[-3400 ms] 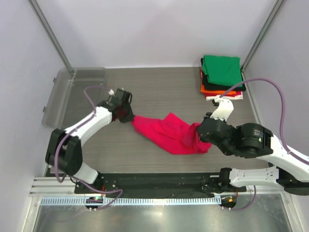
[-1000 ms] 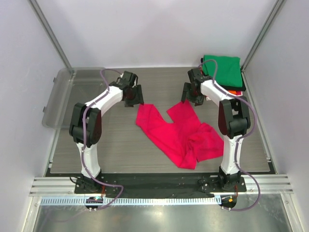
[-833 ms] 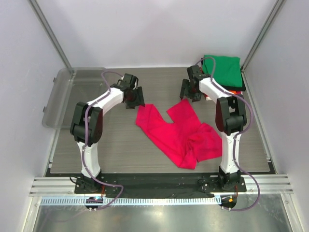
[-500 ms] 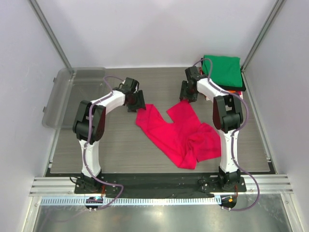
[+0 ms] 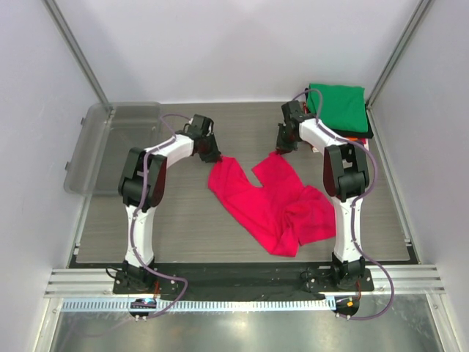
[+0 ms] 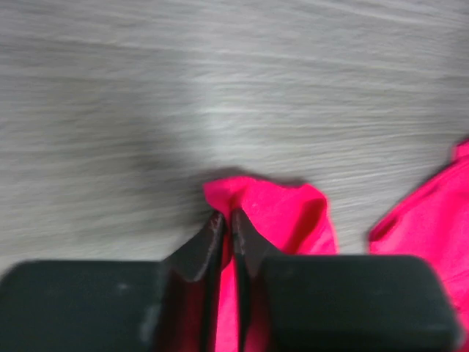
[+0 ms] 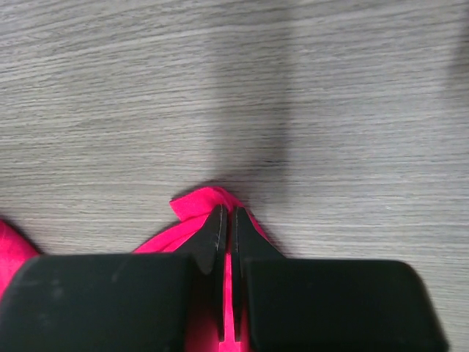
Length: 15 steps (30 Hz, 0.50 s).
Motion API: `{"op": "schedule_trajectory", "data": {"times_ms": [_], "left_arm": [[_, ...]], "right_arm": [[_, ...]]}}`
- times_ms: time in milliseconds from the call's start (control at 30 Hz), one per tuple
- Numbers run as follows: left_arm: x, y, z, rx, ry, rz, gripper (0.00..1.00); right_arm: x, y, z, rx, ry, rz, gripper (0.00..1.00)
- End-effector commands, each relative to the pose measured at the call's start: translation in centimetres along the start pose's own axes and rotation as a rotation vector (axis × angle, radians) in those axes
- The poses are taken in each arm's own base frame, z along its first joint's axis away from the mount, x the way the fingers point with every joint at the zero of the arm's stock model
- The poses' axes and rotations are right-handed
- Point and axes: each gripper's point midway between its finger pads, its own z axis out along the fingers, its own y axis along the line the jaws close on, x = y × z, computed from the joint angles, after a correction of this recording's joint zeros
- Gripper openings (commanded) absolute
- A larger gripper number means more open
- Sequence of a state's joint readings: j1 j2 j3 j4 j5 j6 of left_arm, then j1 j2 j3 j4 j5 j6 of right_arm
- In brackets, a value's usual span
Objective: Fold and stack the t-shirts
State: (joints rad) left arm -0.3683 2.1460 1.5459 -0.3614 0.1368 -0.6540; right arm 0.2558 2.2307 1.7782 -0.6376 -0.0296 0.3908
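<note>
1. Top view: a crumpled crimson-pink cloth t-shirt (image 5: 275, 202) lies in the middle of the grey wood-grain table (image 5: 183, 227), with two corners reaching toward the far side. The left gripper (image 5: 211, 155) sits on the left corner and the right gripper (image 5: 281, 147) on the right one. A folded stack of t-shirts topped in green (image 5: 337, 106) waits at the far right. A clear plastic tub (image 5: 110, 139) stands at the far left.
2. Left wrist view: the picture is blurred. The dark fingertips (image 6: 209, 238) are drawn nearly together and appear to pinch a folded pink corner.
3. Right wrist view: the fingertips (image 7: 212, 235) are clenched on a thin pink hem edge.
4. Handling: the cloth looks light and limp, not slippery. It will likely sag and drag, so corner or hem grips, lifted together, should suit it best.
</note>
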Motion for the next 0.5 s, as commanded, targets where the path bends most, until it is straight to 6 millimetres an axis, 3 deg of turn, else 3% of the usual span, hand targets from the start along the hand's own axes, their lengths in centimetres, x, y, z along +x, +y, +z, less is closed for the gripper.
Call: {"op": "schedule_trajectory", "data": {"times_ms": [0, 33, 133, 167, 267, 300, 367, 400, 433, 467], "left_arm": [[0.3, -0.3, 1.1, 0.031, 0.035, -0.032, 0.0], [0.1, -0.6, 0.6, 0.039, 0.026, -0.033, 0.0], [-2.3, -2.5, -3.9, 0.071, -0.061, -0.018, 0.0], [-3.5, -3.2, -6.7, 0.069, -0.109, -0.005, 0.0], [-5.3, -4.0, -12.1, 0.059, -0.188, 0.019, 0.0], [-6.4, -5.2, -15.6, 0.088, -0.249, 0.031, 0.0], [-7.3, -5.9, -19.7, 0.092, -0.3, 0.051, 0.0], [-8.1, -6.2, -22.9, 0.095, -0.361, 0.069, 0.0], [-8.9, -6.9, -25.7, 0.109, -0.412, 0.077, 0.0], [-8.5, -6.8, -27.4, 0.107, -0.414, 0.083, 0.0]], "right_arm": [[-1.4, 1.4, -1.8, -0.057, -0.051, -0.01, 0.01], [-1.9, 1.6, -2.5, -0.063, -0.067, -0.007, 0.01], [-3.8, 2.2, -6.4, -0.071, -0.14, -0.005, 0.01], [-4.9, 2.5, -7.9, -0.078, -0.172, -0.001, 0.01], [-7.6, 3.3, -14.9, -0.102, -0.289, 0.015, 0.01], [-7.6, 3.5, -16.7, -0.108, -0.299, 0.02, 0.01], [-9.7, 3.1, -22.9, -0.096, -0.431, 0.046, 0.01], [-9.6, 2.8, -24.6, -0.09, -0.445, 0.055, 0.01], [-10.1, 2.4, -28.4, -0.089, -0.517, 0.069, 0.01], [-10.5, 2.2, -31.0, -0.093, -0.568, 0.083, 0.01]]}}
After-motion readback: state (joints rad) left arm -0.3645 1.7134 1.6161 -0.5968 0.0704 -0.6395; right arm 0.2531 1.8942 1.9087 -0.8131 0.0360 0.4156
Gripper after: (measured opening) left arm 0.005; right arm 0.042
